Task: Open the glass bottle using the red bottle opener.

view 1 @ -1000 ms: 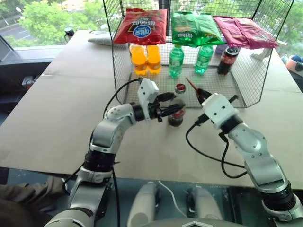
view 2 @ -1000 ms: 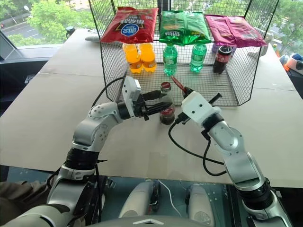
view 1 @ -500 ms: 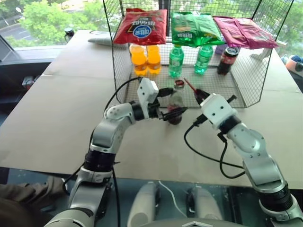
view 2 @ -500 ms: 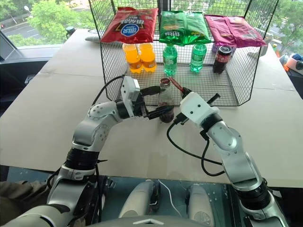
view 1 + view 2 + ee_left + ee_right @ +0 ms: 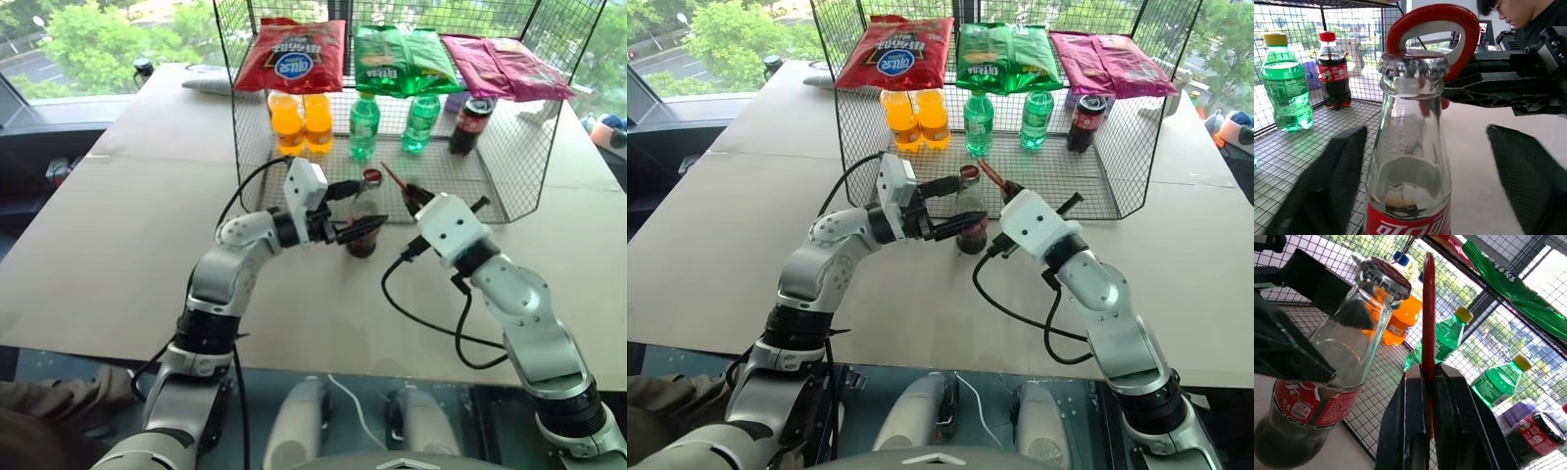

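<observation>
Wire basket (image 5: 529,166) directly behind glass bottle (image 5: 362,220)

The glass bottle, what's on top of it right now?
The glass bottle still has its crimped cap on. The red opener's ring stands just behind the cap; whether it hooks the rim can't be seen, since the cap covers the ring's lower edge.

Bottle count: two orange (image 5: 303,121), two green (image 5: 364,126), one dark plastic cola (image 5: 471,123) — plus one glass bottle (image 5: 363,217). Three snack bags (image 5: 292,55) on top — red, green, magenta. One red bottle opener (image 5: 1436,30).
</observation>
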